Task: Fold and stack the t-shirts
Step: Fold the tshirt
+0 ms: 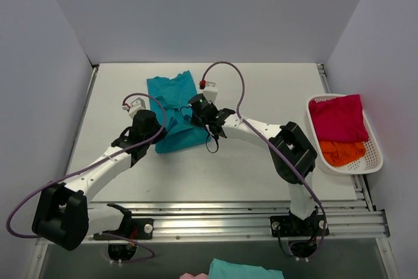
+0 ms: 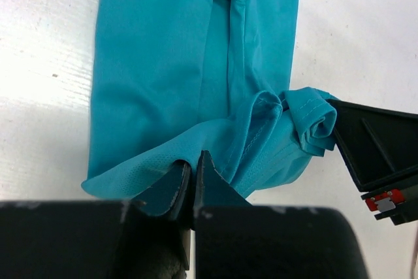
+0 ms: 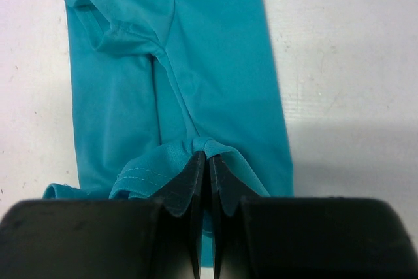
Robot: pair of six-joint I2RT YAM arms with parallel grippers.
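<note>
While your left gripper is pinching the teal t-shirt by its hem, your right gripper is clamping that hem just to its right.

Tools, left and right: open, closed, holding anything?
Left tool: closed, pinching the teal t-shirt.
Right tool: closed, pinching the same teal t-shirt.

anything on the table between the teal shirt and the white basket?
Top view: only the right arm and its purple cable cross between the teal t-shirt and the white basket; no loose item on that tabletop.
</note>
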